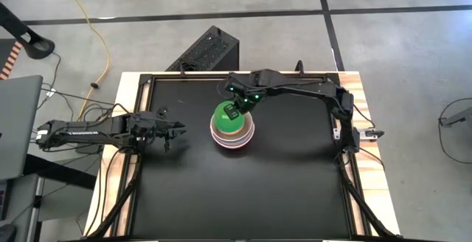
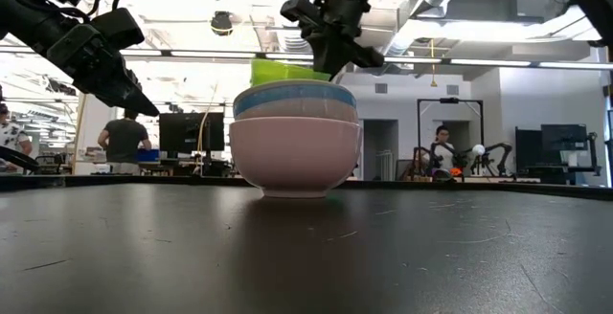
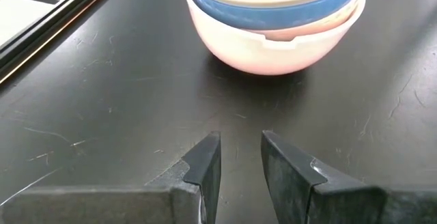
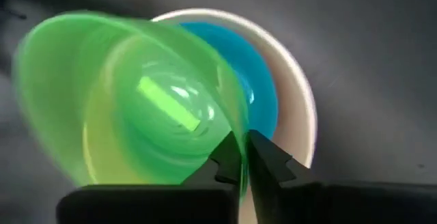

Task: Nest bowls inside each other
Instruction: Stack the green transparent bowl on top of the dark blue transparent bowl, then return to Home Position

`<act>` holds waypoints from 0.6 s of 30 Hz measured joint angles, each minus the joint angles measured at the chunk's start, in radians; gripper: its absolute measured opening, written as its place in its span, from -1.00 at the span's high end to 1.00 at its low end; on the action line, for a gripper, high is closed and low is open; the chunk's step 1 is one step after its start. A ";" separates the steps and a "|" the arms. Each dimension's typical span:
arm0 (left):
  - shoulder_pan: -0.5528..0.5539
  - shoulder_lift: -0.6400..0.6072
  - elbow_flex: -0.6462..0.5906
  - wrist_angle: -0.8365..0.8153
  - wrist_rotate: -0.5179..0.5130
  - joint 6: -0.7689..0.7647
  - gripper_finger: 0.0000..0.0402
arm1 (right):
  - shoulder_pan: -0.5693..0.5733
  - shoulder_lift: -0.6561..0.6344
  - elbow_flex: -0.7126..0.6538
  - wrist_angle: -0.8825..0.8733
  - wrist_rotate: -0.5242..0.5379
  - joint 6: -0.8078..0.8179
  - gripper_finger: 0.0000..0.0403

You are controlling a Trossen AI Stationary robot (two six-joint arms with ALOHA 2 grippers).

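Note:
A stack of nested bowls (image 1: 236,139) stands on its base mid-table: a pale pink outer bowl (image 2: 295,151), a blue one (image 2: 295,97) above it, a cyan one (image 4: 256,67) inside. A small green bowl (image 1: 225,118) is tilted over the stack's top, also seen in the low view (image 2: 278,70). My right gripper (image 1: 234,112) is shut on it. My left gripper (image 1: 175,130) waits left of the stack, open, with nothing between its fingers (image 3: 205,166). My right gripper pinches the green bowl's rim (image 4: 235,132), one finger (image 4: 273,159) outside the wall and the other inside. It comes from above, slanting down from the table's far right. The bowl is tilted over the stack; the blue bowl's rim hides its underside.
The black tabletop (image 1: 295,190) lies bare all around the stack. A wooden frame (image 1: 133,87) borders it, and a black box (image 1: 210,46) sits beyond the far edge. People (image 2: 123,137) show in the room behind.

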State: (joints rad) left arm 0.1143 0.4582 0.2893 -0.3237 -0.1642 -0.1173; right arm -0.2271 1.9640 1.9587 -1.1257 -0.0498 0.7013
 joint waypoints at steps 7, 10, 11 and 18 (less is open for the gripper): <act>0.000 0.000 0.000 0.000 0.000 -0.001 0.53 | 0.020 0.000 0.000 -0.024 0.013 -0.001 0.50; 0.000 0.000 0.000 0.000 0.000 -0.001 0.53 | 0.018 0.000 0.000 -0.044 0.028 -0.004 0.38; 0.000 0.000 0.000 0.000 0.000 -0.001 0.53 | 0.015 0.000 0.000 -0.052 0.028 -0.006 0.33; 0.000 0.000 0.000 0.000 0.000 -0.002 0.53 | 0.008 -0.026 0.002 -0.118 0.026 -0.026 0.14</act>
State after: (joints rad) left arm 0.1143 0.4583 0.2893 -0.3241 -0.1642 -0.1189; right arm -0.2189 1.9379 1.9606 -1.2438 -0.0242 0.6749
